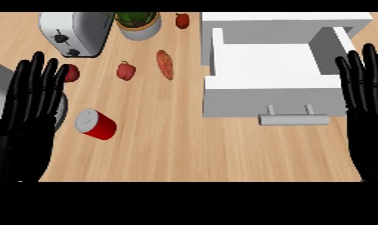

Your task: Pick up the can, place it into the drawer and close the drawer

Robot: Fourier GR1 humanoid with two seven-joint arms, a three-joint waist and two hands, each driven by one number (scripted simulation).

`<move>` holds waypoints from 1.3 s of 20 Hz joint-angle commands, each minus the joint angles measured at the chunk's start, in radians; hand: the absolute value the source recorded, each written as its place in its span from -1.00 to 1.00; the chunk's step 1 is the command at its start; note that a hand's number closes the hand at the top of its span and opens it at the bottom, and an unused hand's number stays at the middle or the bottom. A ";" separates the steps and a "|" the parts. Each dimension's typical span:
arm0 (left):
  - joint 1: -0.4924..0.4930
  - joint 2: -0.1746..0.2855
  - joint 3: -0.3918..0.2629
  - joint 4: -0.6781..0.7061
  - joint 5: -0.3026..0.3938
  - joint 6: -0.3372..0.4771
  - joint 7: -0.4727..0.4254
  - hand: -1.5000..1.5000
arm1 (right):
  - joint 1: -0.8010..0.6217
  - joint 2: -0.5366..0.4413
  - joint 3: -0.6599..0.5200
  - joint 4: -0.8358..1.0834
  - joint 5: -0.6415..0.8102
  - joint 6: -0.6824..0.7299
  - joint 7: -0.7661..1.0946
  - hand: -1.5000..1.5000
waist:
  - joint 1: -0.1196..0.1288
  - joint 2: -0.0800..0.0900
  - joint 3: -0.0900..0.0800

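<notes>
Pale wood-grain tabletop [177,154], matt, toaster [74,34] with shiny metal shell, red can [97,124] with glossy wall and silvery lid, smooth matt white drawer [273,100], grey handle [293,118]

the can [96,124] stands on the counter [184,154] at front left, just right of the left hand [29,114]. the open drawer [266,66] sits at right, beside the right hand [362,104]. a toaster [74,33] and a potted plant [138,23] stand side by side at back left.
</notes>
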 commanded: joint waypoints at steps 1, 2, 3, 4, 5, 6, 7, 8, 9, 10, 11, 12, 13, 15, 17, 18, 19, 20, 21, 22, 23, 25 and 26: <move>-0.017 -0.037 0.008 0.010 -0.113 0.100 -0.005 -1.00 | 0.049 -0.019 -0.060 -0.062 -0.095 0.032 0.038 -1.00 | -0.001 0.006 -0.006; 0.049 -0.052 0.027 -0.018 -0.142 0.142 -0.011 -1.00 | 0.015 0.014 0.000 -0.016 -0.012 -0.010 0.029 -1.00 | 0.012 0.006 -0.007; 0.062 -0.073 0.054 -0.030 -0.205 0.218 0.008 -1.00 | 0.022 0.007 -0.004 -0.013 -0.008 -0.004 0.017 -1.00 | 0.018 0.005 -0.006; 0.101 -0.082 0.063 -0.040 -0.248 0.281 -0.011 -1.00 | 0.013 -0.001 -0.029 -0.019 -0.035 -0.001 0.027 -1.00 | 0.025 0.004 -0.005; 0.074 -0.083 0.117 -0.055 -0.292 0.351 0.037 -1.00 | 0.038 0.001 -0.030 -0.008 -0.033 0.005 0.002 -1.00 | 0.025 0.004 -0.003; 0.110 -0.083 0.117 -0.058 -0.331 0.417 0.037 -1.00 | 0.029 -0.015 -0.029 -0.013 -0.029 0.015 0.013 -1.00 | 0.032 0.004 -0.003; 0.189 -0.084 0.181 0.015 -0.193 0.490 0.152 -1.00 | 0.108 0.007 -0.073 0.045 -0.017 -0.044 0.106 -1.00 | 0.051 0.018 -0.009; 0.187 -0.084 0.179 0.016 -0.198 0.550 0.186 -1.00 | 0.105 0.025 -0.058 0.037 -0.017 -0.059 0.141 -1.00 | 0.041 0.014 -0.008; 0.214 -0.084 0.144 0.000 -0.222 0.609 0.217 -1.00 | 0.112 0.013 -0.074 0.035 -0.025 -0.054 0.149 -1.00 | 0.030 0.009 -0.006; 0.210 -0.085 0.114 0.015 -0.261 0.666 0.230 -1.00 | 0.106 0.014 -0.060 0.044 -0.010 -0.056 0.161 -1.00 | 0.019 0.011 -0.006; 0.222 -0.085 0.092 -0.042 -0.281 0.704 0.303 -1.00 | 0.118 -0.008 -0.088 0.045 -0.032 -0.040 0.170 -1.00 | 0.015 0.007 -0.004; 0.265 -0.085 0.027 -0.089 -0.323 0.742 0.343 -1.00 | 0.101 0.007 -0.073 0.050 -0.026 -0.050 0.178 -1.00 | 0.019 0.006 -0.004; 0.231 -0.085 -0.007 -0.066 -0.382 0.795 0.376 -1.00 | 0.120 0.017 -0.034 0.027 -0.014 -0.044 0.195 -1.00 | 0.005 0.008 -0.005; 0.262 -0.085 -0.097 -0.119 -0.494 0.856 0.465 -1.00 | 0.129 -0.020 -0.108 0.012 -0.083 -0.016 0.206 -1.00 | 0.001 0.007 -0.004; 0.281 -0.085 -0.166 -0.183 -0.617 0.909 0.547 -1.00 | 0.118 -0.002 -0.066 0.010 -0.021 -0.042 0.207 -1.00 | 0.005 0.007 -0.005; 0.267 -0.085 -0.157 -0.136 -0.611 0.897 0.534 -1.00 | 0.117 0.004 -0.088 0.092 -0.035 -0.028 0.137 -1.00 | 0.006 0.008 -0.006; 0.212 -0.085 -0.162 -0.183 -0.709 0.883 0.650 -1.00 | 0.150 -0.013 -0.110 0.052 -0.066 -0.004 0.142 -1.00 | 0.001 0.008 -0.005; 0.230 -0.085 -0.255 -0.180 -0.745 0.929 0.669 -1.00 | 0.077 -0.028 -0.140 0.124 -0.077 -0.008 0.139 -1.00 | 0.005 0.008 -0.005; 0.150 -0.085 -0.155 -0.104 -0.699 0.881 0.637 -1.00 | 0.183 -0.014 -0.113 -0.021 -0.111 0.019 0.193 -1.00 | 0.000 0.007 -0.006; 0.232 -0.085 -0.192 -0.167 -0.718 0.865 0.646 -1.00 | 0.152 0.008 -0.094 -0.009 -0.061 -0.021 0.194 -1.00 | 0.005 0.007 -0.006; 0.203 -0.085 -0.185 -0.158 -0.734 0.873 0.674 -1.00 | 0.094 -0.002 -0.098 0.043 -0.044 -0.029 0.197 -1.00 | 0.007 0.007 -0.006; 0.084 -0.085 -0.116 -0.004 -0.688 0.896 0.655 -1.00 | 0.126 -0.006 -0.114 0.045 -0.067 -0.008 0.174 -1.00 | 0.001 0.008 -0.007; 0.208 -0.085 -0.193 -0.078 -0.664 0.908 0.615 -1.00 | 0.131 -0.015 -0.117 -0.040 -0.076 -0.013 0.239 -1.00 | 0.005 0.007 -0.007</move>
